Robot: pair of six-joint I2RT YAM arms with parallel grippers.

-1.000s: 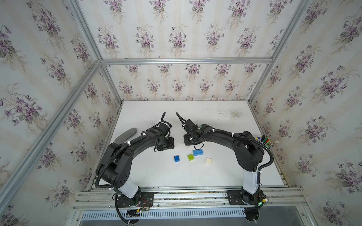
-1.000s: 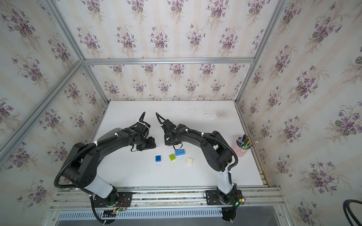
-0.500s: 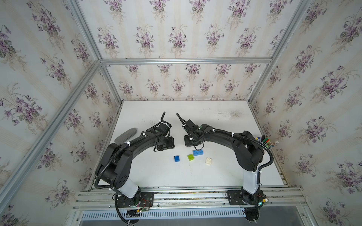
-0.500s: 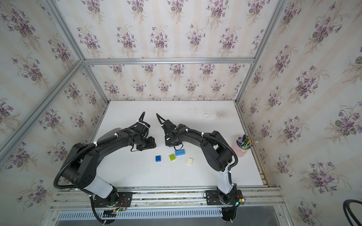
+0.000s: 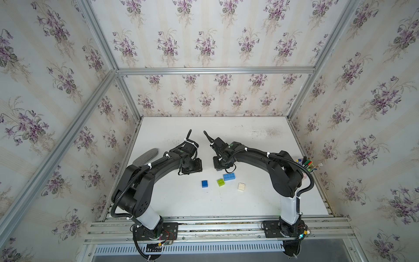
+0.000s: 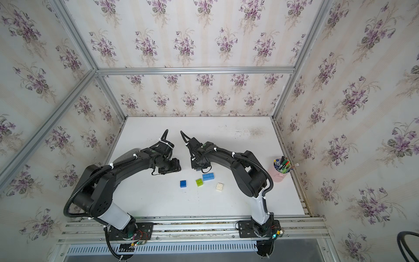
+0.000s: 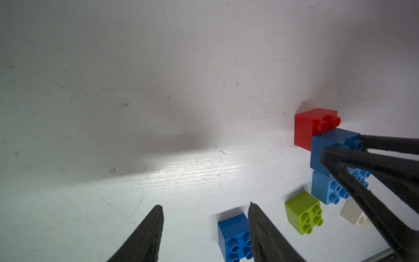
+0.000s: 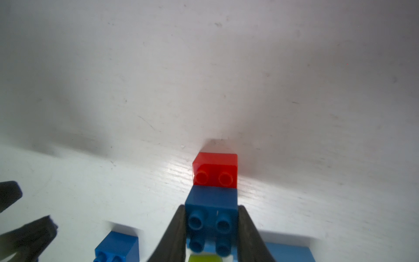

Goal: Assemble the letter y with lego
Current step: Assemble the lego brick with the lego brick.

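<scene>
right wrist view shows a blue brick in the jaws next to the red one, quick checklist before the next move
1. Grip: right gripper shut on blue brick: ok.
2. Line-up: blue brick in line with red brick side to side: ok.
3. Seating: blue brick pressed onto the red studs: cannot tell; two red studs show.
4. Free arm: left gripper open and empty: ok.
5. Supply: second blue brick, green brick, light blue brick and white brick free to pick: ok.

- Red brick (image 8: pixel 215 169) is sitting studs-up, dark blue brick (image 8: pixel 212 204) seemingly half covering it.
- Second blue brick (image 5: pixel 204 183), green brick (image 5: pixel 220 182), light blue brick (image 5: pixel 229 177), white brick (image 5: pixel 242 187) are lying loose.
</scene>
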